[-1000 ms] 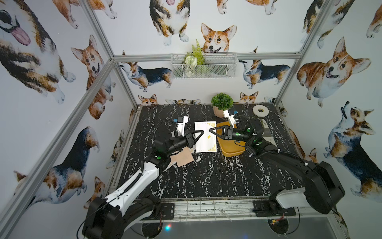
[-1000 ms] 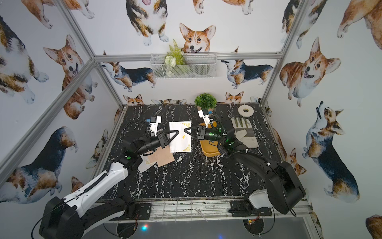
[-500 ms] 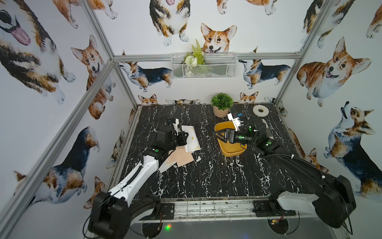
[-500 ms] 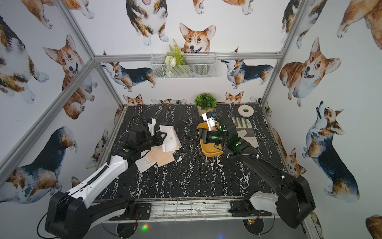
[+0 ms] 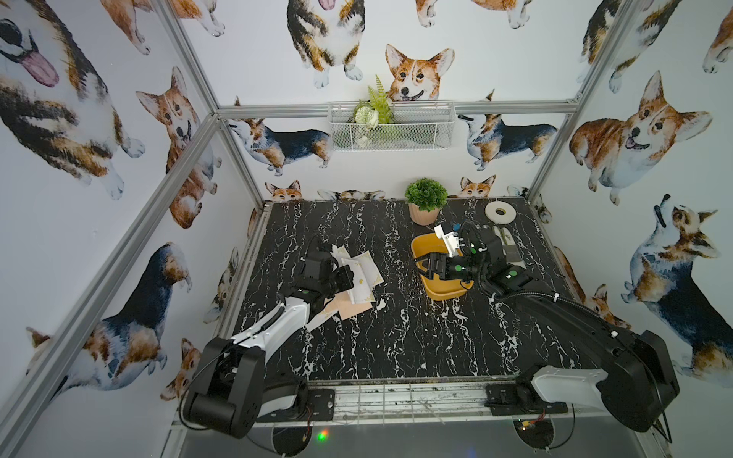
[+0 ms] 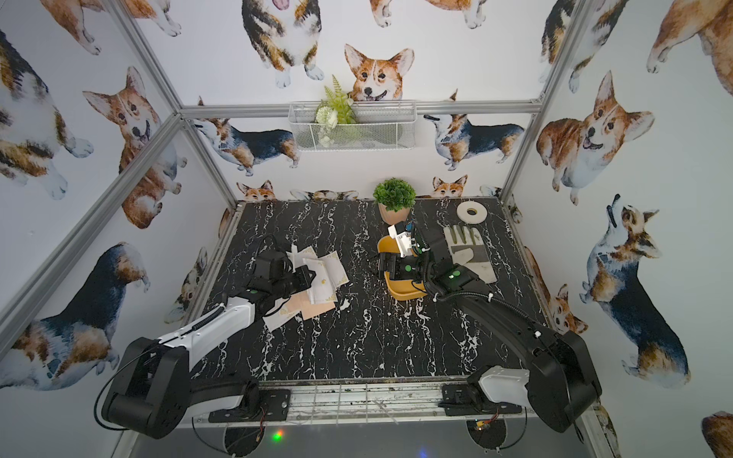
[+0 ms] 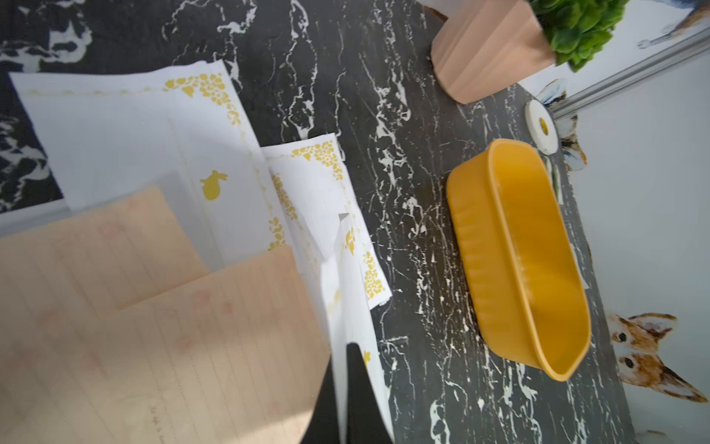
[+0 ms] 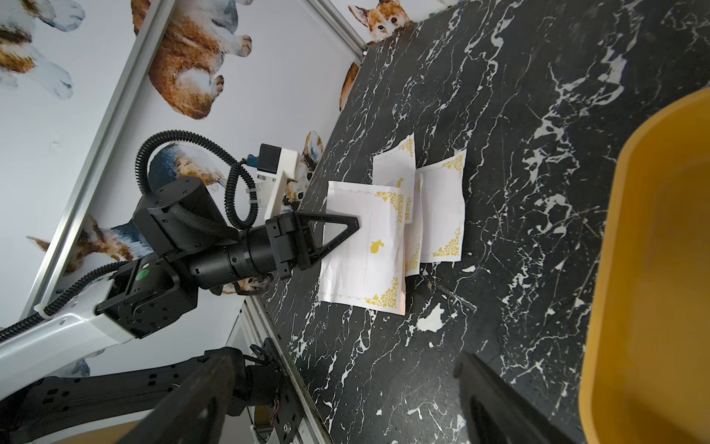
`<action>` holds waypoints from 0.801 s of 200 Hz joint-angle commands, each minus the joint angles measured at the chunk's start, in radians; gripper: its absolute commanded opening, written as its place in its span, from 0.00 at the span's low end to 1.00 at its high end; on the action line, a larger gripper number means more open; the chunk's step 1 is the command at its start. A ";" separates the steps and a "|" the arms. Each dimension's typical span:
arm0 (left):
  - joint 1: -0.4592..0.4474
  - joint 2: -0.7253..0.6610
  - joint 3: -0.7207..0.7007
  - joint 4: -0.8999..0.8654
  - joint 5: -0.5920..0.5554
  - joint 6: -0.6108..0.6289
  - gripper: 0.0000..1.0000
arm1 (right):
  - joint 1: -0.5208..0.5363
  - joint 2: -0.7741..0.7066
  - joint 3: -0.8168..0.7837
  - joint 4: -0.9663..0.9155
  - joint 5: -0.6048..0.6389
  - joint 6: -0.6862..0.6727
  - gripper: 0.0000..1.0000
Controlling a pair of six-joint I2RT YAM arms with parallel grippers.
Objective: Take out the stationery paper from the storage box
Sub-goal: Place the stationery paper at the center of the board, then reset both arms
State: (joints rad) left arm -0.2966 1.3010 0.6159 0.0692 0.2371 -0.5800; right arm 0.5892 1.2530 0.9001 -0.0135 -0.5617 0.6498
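**Stationery paper** (image 5: 359,277): a loose heap of white, gold-cornered sheets and peach sheets (image 7: 153,307). It lies on the desk (image 5: 396,337) towards the robot's left, well apart from the storage box. The sheets overlap at odd angles, which suits a drop-off pile rather than a squared stack.

**White sheet** (image 8: 365,246): one piece, pinched by its edge in the left gripper (image 8: 355,223), whose jaws are pressed together on it. It juts out over the heap; whether it touches the sheets below cannot be told. An edge pinch is about the only hold so thin a sheet allows. Its position suggests it is meant to join the others.

**Storage box** (image 5: 444,295): a yellow-orange tub, upright on the desk towards the robot's right, beside the glove (image 6: 468,253). The inside that both wrist views show is bare, so it is judged empty or nearly so.

**Right gripper** (image 5: 428,266): jaws spread wide, holding nothing, poised at the box. It is probably there to steady the tub or check for leftovers.

**Bystanders**: tape roll (image 6: 472,212) and potted plant (image 6: 394,196), along the back of the desk, clear of the work.

**Status**: judged close to done; the held sheet is not yet laid down.
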 commanded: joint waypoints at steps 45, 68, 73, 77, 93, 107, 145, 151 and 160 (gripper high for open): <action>0.004 -0.021 0.043 -0.102 -0.129 0.038 0.67 | 0.002 -0.030 0.050 -0.153 0.130 -0.106 1.00; 0.004 -0.080 0.147 -0.338 -0.274 0.073 0.85 | 0.002 -0.079 0.074 -0.239 0.233 -0.153 1.00; 0.004 -0.091 0.177 -0.390 -0.325 0.077 0.87 | 0.003 -0.093 0.084 -0.265 0.267 -0.168 1.00; 0.004 -0.100 0.199 -0.439 -0.364 0.084 0.89 | 0.003 -0.106 0.093 -0.287 0.301 -0.182 1.00; 0.004 -0.140 0.290 -0.566 -0.487 0.122 0.94 | 0.003 -0.173 0.114 -0.350 0.471 -0.240 1.00; 0.002 -0.181 0.311 -0.599 -0.565 0.169 0.99 | 0.002 -0.227 0.099 -0.346 0.662 -0.278 1.00; -0.013 -0.277 0.206 -0.431 -0.767 0.328 1.00 | -0.005 -0.294 -0.086 -0.114 1.050 -0.492 1.00; -0.015 -0.291 0.155 -0.349 -0.776 0.372 1.00 | -0.007 -0.290 -0.113 -0.087 1.120 -0.502 1.00; -0.015 -0.311 0.069 -0.206 -0.782 0.435 1.00 | -0.021 -0.283 -0.148 -0.066 1.175 -0.510 1.00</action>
State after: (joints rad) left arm -0.3088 1.0245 0.8242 -0.3744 -0.4141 -0.3325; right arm 0.5816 0.9653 0.8207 -0.2100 0.3096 0.2726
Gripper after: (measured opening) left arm 0.999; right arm 0.996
